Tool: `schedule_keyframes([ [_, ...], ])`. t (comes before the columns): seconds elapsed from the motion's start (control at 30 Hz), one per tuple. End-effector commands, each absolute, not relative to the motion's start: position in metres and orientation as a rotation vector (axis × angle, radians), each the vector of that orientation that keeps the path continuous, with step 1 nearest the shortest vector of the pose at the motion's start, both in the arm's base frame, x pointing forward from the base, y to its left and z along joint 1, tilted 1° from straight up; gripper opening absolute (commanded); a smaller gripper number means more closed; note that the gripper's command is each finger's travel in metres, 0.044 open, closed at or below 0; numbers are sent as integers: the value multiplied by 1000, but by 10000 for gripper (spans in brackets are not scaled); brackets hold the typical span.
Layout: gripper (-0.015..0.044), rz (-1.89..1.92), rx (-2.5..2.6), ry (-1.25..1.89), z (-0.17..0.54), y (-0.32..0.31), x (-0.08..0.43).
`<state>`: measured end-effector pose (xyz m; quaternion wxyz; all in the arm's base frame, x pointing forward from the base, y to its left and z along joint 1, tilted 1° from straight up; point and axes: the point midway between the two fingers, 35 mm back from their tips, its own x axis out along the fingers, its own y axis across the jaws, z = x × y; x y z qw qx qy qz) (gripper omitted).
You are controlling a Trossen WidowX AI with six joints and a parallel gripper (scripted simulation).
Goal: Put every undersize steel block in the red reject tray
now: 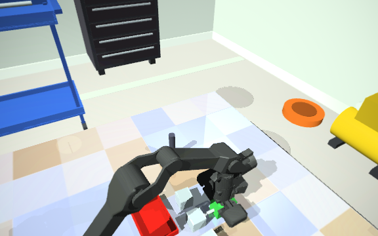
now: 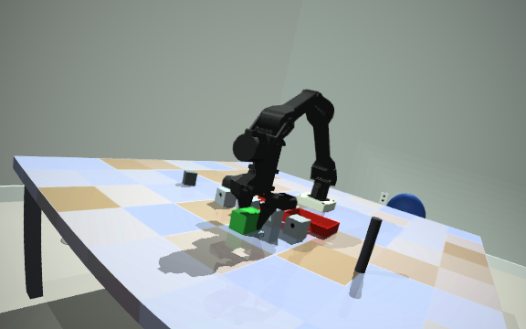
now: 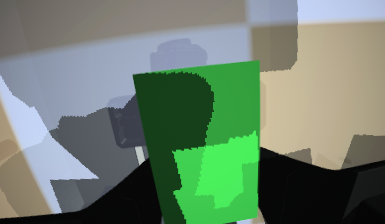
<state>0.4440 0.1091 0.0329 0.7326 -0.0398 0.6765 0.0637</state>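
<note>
Gripping green GO gauge (image 1: pixel 216 209) (image 2: pixel 244 221) (image 3: pixel 233 110) btwn hand's (image 1: pixel 230 204) (image 2: pixel 255 215) (image 3: pixel 210 187) fingers, above tabletop (image 1: pixel 274 210) (image 2: pixel 327 292) (image 3: pixel 323 75).

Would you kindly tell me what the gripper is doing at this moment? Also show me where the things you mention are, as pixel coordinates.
Gripper (image 1: pixel 222 207) (image 2: pixel 253 218) (image 3: pixel 198 150): closed on the green GO gauge (image 1: pixel 216 209) (image 2: pixel 243 221) (image 3: pixel 228 115).
</note>
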Motion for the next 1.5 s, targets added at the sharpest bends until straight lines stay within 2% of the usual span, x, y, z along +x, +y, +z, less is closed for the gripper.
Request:
schedule_keyframes([
  [0.0, 0, 140, -91, 1475, 36, 109, 446],
  [1.47, 0, 140, -91, 1474, 41, 109, 447],
])
